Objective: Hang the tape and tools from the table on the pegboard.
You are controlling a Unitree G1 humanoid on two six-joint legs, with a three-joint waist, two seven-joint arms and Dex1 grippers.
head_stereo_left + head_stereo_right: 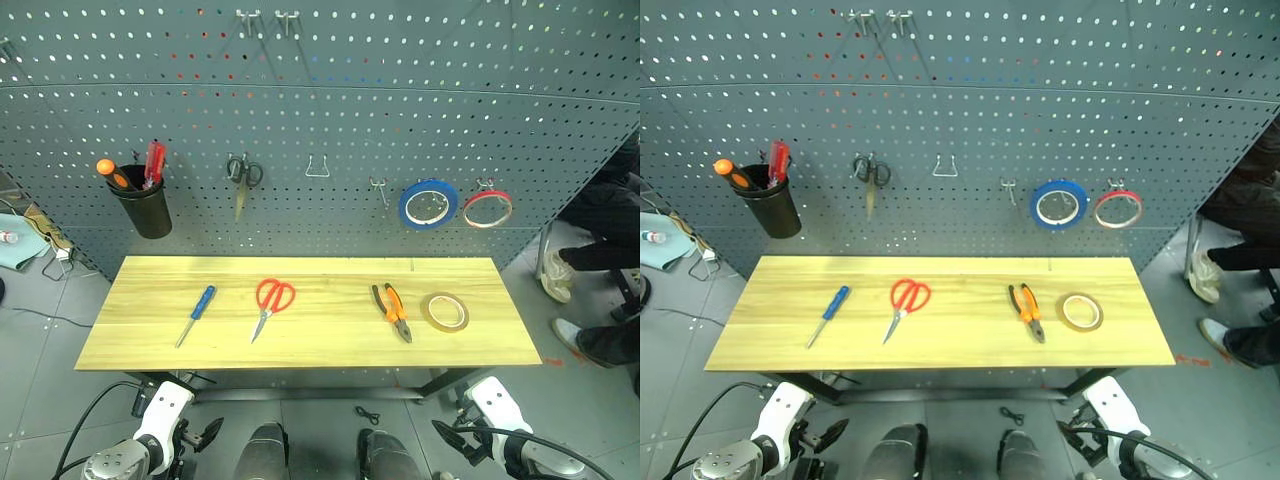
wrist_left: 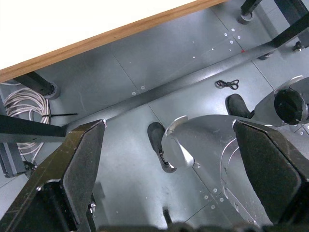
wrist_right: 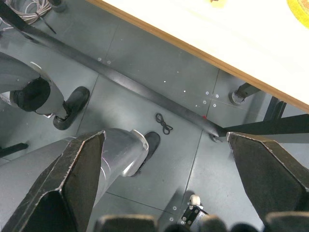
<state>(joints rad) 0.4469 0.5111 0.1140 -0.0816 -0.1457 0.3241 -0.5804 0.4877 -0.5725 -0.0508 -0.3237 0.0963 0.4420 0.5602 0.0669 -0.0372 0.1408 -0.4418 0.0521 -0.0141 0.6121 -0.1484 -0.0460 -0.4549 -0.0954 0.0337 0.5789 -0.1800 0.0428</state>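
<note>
- Both arms are hanging low in front of the counter (image 1: 300,345): the left gripper (image 2: 169,159) and the right gripper (image 3: 169,159) are each standing with fingers spread wide apart, holding nothing, pointing down at the floor below the counter's near edge.
- All four task things are lying on the counter in a row, well apart from one another: the blue-handled screwdriver (image 1: 196,314) at 9 o'clock from the red-handled scissors (image 1: 270,303), the pliers (image 1: 392,310) at 3 o'clock from those, and the tan tape (image 1: 444,311) just beside the pliers at their 3 o'clock.
- The pegboard (image 1: 330,120) is rising at 12 o'clock behind the counter; two hooks at mid height look free, one (image 1: 317,167) between the black-handled scissors (image 1: 242,175) and the other (image 1: 378,188), which is sitting at 9 o'clock from the blue tape roll (image 1: 428,204).
- Likely risk: the tape is lying flat and thin, so fingers may skid over it or push it toward the pliers.
- The screwdriver is slim and round; a poor pinch could be rolling it off the near edge.
- Reaching over the counter to the hooks, an arm could be sweeping the remaining tools aside.
- The red tape roll (image 1: 487,208) is hanging close by; a careless approach could knock it loose.
</note>
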